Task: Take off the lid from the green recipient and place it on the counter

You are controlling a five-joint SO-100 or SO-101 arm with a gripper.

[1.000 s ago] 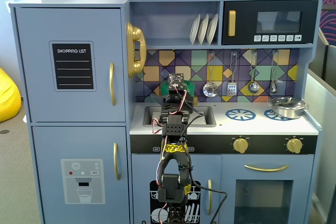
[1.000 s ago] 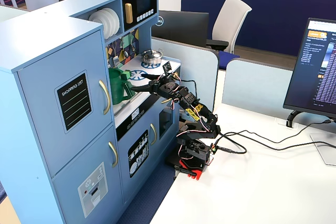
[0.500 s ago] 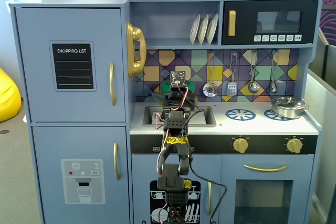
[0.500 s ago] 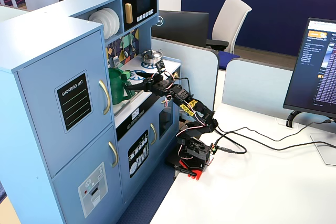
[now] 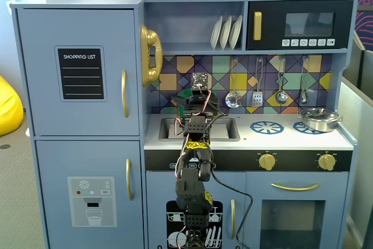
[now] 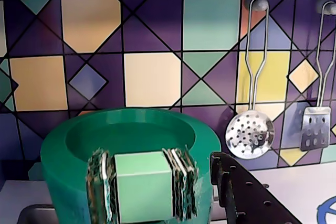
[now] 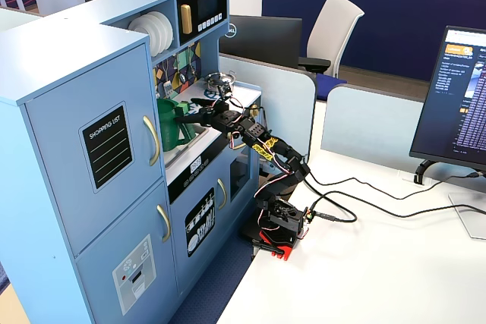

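The green recipient (image 6: 79, 161) stands in the sink, its lighter-green side strap handle (image 6: 143, 184) facing the wrist camera. Inside its rim lies a sunken dark-green round surface (image 6: 131, 132); I cannot tell whether that is the lid, and no centre handle shows. In one fixed view the pot (image 7: 168, 125) sits just left of my gripper (image 7: 196, 115). From the front, the gripper (image 5: 190, 102) hides most of the pot. One black finger (image 6: 233, 184) shows right of the handle with nothing against it; the gripper is open and empty.
A recessed sink (image 5: 224, 129) lies under the arm. A silver pan (image 5: 319, 119) sits on the far right burner, next to blue burner rings (image 5: 267, 126). A skimmer (image 6: 249, 135) and spatula (image 6: 315, 128) hang on the tiled wall. The arm's base (image 7: 277, 225) stands on the white desk.
The arm has stretched forward and up over the sink, and the gripper has closed in on the pot's side handle. The pot has not moved.
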